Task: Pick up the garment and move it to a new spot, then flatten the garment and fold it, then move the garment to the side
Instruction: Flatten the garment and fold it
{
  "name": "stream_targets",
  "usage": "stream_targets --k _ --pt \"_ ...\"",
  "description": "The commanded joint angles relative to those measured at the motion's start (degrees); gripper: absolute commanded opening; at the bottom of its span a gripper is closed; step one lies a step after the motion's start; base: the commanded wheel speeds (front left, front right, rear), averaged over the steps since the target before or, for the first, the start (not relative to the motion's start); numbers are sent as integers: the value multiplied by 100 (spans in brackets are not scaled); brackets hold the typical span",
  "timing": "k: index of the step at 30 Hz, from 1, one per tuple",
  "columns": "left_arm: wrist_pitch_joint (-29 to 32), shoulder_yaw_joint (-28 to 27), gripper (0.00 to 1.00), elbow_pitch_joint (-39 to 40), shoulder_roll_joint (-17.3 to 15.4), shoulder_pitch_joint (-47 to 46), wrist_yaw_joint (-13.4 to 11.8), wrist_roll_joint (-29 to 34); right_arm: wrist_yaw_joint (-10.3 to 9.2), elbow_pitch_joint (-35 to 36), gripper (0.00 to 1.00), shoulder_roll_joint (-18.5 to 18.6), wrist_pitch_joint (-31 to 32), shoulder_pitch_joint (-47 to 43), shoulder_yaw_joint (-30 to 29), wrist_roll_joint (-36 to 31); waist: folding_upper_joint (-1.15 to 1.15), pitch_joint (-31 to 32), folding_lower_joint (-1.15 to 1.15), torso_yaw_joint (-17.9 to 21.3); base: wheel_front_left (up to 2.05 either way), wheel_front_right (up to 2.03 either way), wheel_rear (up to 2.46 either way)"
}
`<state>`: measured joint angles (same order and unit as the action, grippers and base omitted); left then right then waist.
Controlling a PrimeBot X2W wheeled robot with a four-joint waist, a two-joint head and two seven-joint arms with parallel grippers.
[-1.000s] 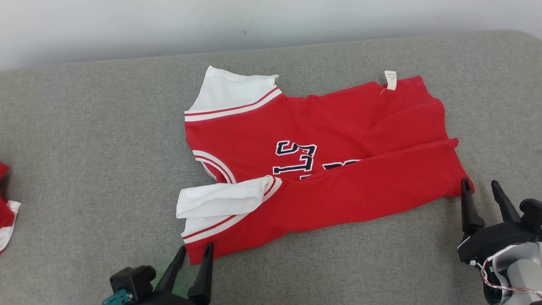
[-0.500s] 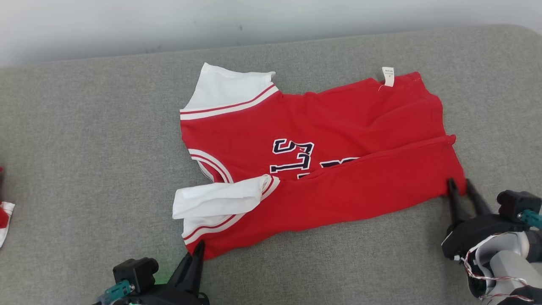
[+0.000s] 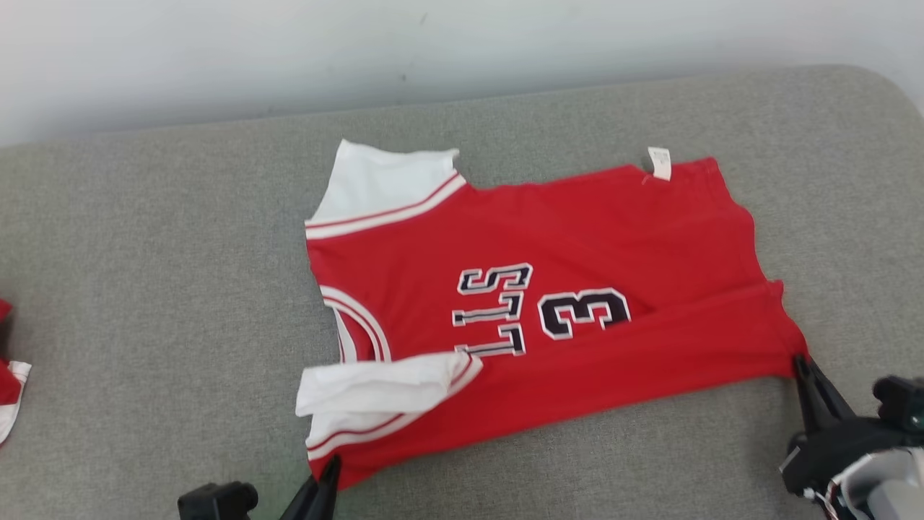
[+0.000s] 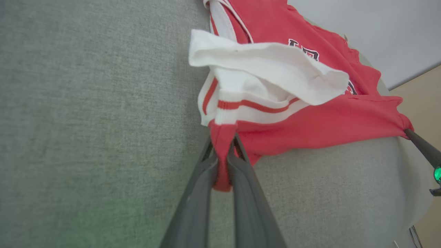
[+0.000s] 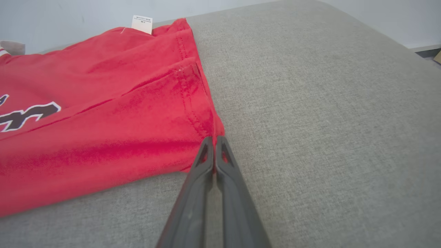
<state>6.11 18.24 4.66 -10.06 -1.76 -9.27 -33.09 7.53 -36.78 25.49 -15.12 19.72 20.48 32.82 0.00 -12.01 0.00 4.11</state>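
Note:
The garment point(image 3: 548, 318) is a red jersey with white sleeves and dark lettering, lying across the grey cushion point(image 3: 159, 289). My left gripper point(image 3: 330, 468) is shut on its near left corner, below the folded white sleeve point(image 3: 375, 386). In the left wrist view, red cloth of the garment point(image 4: 310, 120) is pinched between the left gripper point(image 4: 222, 144) fingers. My right gripper point(image 3: 800, 363) is shut on the near right hem corner. The right wrist view shows the right gripper point(image 5: 214, 139) tips closed on the garment point(image 5: 103, 131) hem edge. A fold runs along the near side.
A second red and white cloth point(image 3: 11, 383) lies at the cushion's left edge. A pale wall point(image 3: 433, 43) runs behind the cushion. A white label point(image 3: 658, 162) sticks out at the garment's far edge. Bare grey cushion surrounds the garment.
Both grippers closed on the garment's near corners. The near edge has been pulled toward me, unrolling the fold so more lettering and the digit show. The head view has shifted.

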Motion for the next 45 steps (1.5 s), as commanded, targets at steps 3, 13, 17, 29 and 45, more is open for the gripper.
stream_targets --k 3,13,17,29,45 --pt "150 -41 0 307 -146 329 -114 -52 -8 202 0 243 -5 -381 -7 163 0 114 0 42 0 0 0" --pt "493 40 0 663 -136 666 -281 -210 -8 442 0 354 34 -823 32 352 0 195 0 85 0 0 0" --pt "427 162 100 444 -19 504 -250 -147 -8 334 100 239 52 -704 54 337 0 185 0 74 0 0 0" --pt "104 -98 100 835 -68 95 -294 -70 -7 1164 100 294 -10 -606 -534 -50 0 121 0 44 0 0 0" --pt "2311 -78 100 -1661 -699 -4762 782 -473 -8 1897 100 -126 -4 208 -421 -562 0 -1027 0 359 0 0 0"
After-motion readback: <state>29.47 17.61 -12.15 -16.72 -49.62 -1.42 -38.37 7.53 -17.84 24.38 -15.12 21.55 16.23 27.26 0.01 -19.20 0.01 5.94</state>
